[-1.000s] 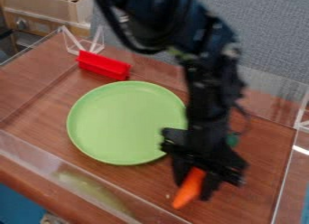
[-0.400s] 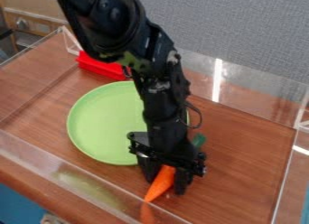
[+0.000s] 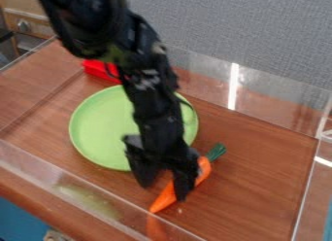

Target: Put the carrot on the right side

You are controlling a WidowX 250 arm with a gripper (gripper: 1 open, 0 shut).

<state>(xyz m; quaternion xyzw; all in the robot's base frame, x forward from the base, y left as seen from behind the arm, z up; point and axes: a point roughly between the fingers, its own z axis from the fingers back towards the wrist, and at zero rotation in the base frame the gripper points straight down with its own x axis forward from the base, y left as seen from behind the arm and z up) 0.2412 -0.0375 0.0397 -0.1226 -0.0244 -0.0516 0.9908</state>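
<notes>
One carrot [image 3: 181,183] lies on the table [image 3: 266,157] just right of the green plate [image 3: 104,133], under the gripper [image 3: 169,179] – jaws look parted around it – so lift straight up without nudging it.

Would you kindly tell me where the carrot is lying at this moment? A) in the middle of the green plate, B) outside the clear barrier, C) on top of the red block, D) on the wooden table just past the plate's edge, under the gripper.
D: the carrot lies on the wooden table beside the green plate, directly beneath the gripper.
</notes>
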